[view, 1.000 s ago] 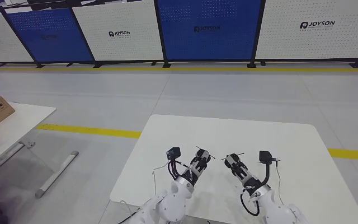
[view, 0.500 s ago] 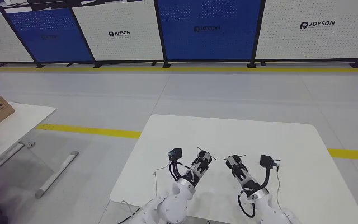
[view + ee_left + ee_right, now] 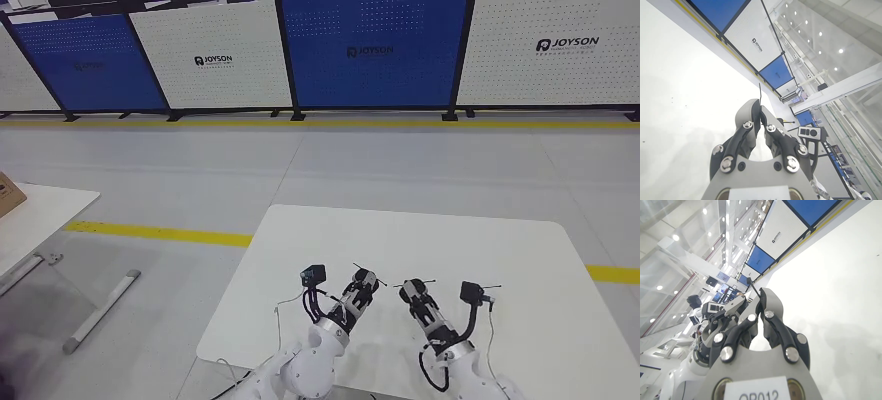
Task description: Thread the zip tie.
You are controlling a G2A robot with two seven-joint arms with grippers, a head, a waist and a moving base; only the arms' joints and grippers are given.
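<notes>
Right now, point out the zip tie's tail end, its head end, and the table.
tail end (image 3: 760, 93): left wrist view, middle of the thin black strap.
head end (image 3: 748, 281): right wrist view, the square block at the tip.
table (image 3: 450, 235): top view, bare white top.

Top camera overlooks the table (image 3: 480, 240); wrist cameras sit close behind their fingers (image 3: 745, 113).

Left gripper (image 3: 760, 108) — grey metal fingers, black ribbed pads — pinched tight on thin black plastic zip tie (image 3: 760, 92); tie's narrow end sticks up past fingertips. Plain white table (image 3: 687, 75) underneath. Just behind fingers — other arm's grey camera module (image 3: 808, 132). Blue and white perforated wall panels (image 3: 753, 43) beyond table edge.
</notes>
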